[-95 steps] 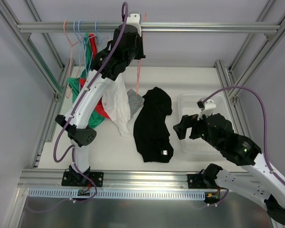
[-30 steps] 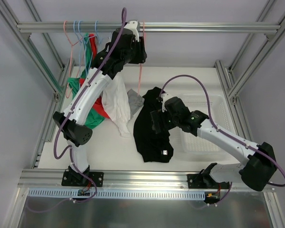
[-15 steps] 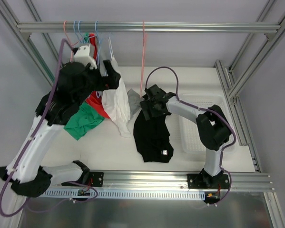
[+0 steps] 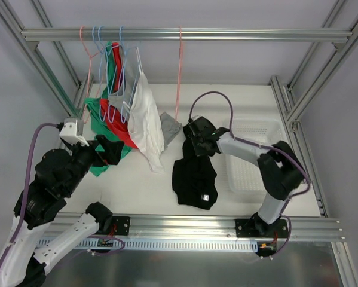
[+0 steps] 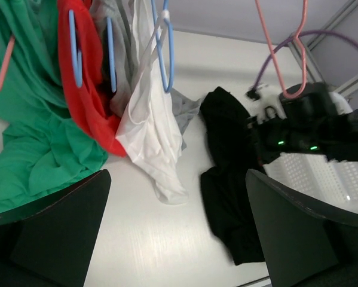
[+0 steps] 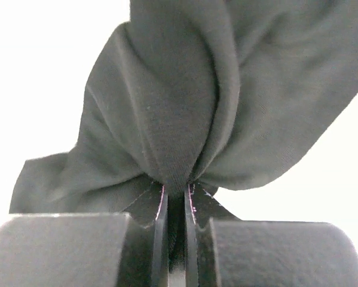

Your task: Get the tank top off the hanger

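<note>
Right gripper (image 6: 174,190) jaws clamped on a fold of the black tank top (image 4: 193,179), garment heaped on the table (image 4: 137,188) at frame centre, pink hanger (image 4: 178,78) hung on the rail (image 4: 238,34) above, left gripper (image 5: 177,176) jaws spread wide, lower left.

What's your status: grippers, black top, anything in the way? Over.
Left gripper open, empty. Right gripper shut on black top. Top off hanger, lying on table. Nothing blocking; basket alongside.
</note>
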Controlling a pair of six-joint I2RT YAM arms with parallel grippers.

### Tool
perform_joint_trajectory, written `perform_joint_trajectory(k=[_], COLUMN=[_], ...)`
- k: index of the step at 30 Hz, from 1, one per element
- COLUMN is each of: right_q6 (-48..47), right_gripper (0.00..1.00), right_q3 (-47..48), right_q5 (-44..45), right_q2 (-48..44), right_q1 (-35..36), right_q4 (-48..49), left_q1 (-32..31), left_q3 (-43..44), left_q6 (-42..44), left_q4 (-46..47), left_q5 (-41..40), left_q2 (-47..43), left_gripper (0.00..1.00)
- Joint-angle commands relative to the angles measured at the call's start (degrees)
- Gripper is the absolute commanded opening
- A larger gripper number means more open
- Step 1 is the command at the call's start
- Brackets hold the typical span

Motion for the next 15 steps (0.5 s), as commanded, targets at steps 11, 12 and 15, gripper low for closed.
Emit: perform_joint_trajectory(k=[11, 12, 15], right_q6=[-9.95, -11.09, -13.20], right_gripper=[0.00, 0.00, 0.00], right_q3=[26.34, 28.45, 33.65], right_q5=[5.81, 5.91, 4.77], right_q2=[-32.24, -32.59, -33.64], right_q1=[-6.54, -7.87, -13.32], right_q4=[-30.17, -31.42, -33.81], left_q1=[-0.45, -0.37, -0.45], left_q3=[-16.19, -16.11, -16.19], left_q6=[5.13, 5.04, 5.04], left_q4=[-2.85, -2.85, -2.85], left_q5=[-0.89, -0.89, -0.98], left_q2=[-14.83, -14.74, -13.43], left_gripper=[0.99, 0.99, 0.99])
